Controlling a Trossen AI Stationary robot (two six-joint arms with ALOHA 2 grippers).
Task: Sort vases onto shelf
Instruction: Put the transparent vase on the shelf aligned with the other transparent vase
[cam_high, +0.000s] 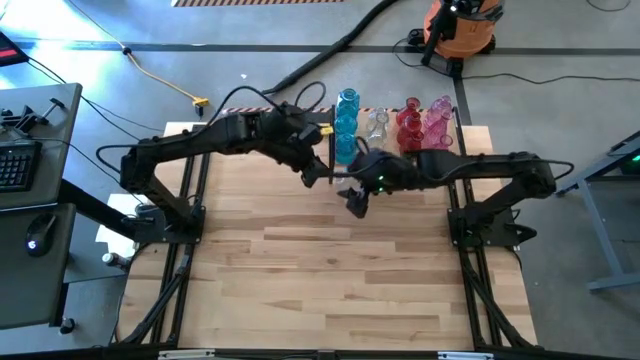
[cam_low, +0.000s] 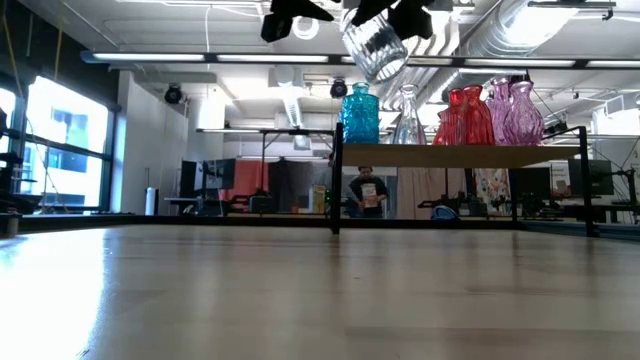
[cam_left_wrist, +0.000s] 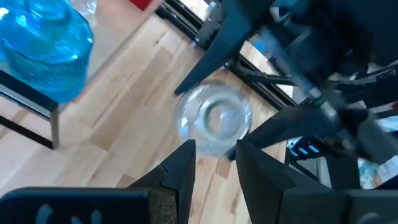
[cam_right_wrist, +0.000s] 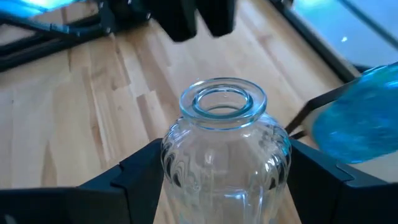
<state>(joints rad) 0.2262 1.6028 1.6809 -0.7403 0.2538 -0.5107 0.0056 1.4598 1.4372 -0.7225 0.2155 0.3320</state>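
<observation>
Holding a clear vase (cam_right_wrist: 225, 149) aloft near the shelf (cam_low: 460, 153), your right pincer (cam_right_wrist: 225, 180) pinches its body; your left pincer (cam_left_wrist: 214, 165) hangs spread beside it. Several vases already stand shelved; this one remains.

We count two robot arms over the table (cam_high: 300, 290), each ending in one two-finger gripper: the left gripper (cam_high: 318, 170) and the right gripper (cam_high: 357, 203). One shelf (cam_low: 460, 153) stands at the far edge. On it we count at least six vases in the low view: one blue vase (cam_low: 360, 115), one clear vase (cam_low: 408, 118), two red vases (cam_low: 465, 118) and two pink vases (cam_low: 512, 113), though the front ones hide others behind them. One more clear vase (cam_right_wrist: 225, 149) sits between the right gripper's fingers, which makes at least seven vases that we can tell apart. In the room behind we count one person (cam_low: 367, 194), and on the floor one orange vacuum (cam_high: 458, 30).
</observation>
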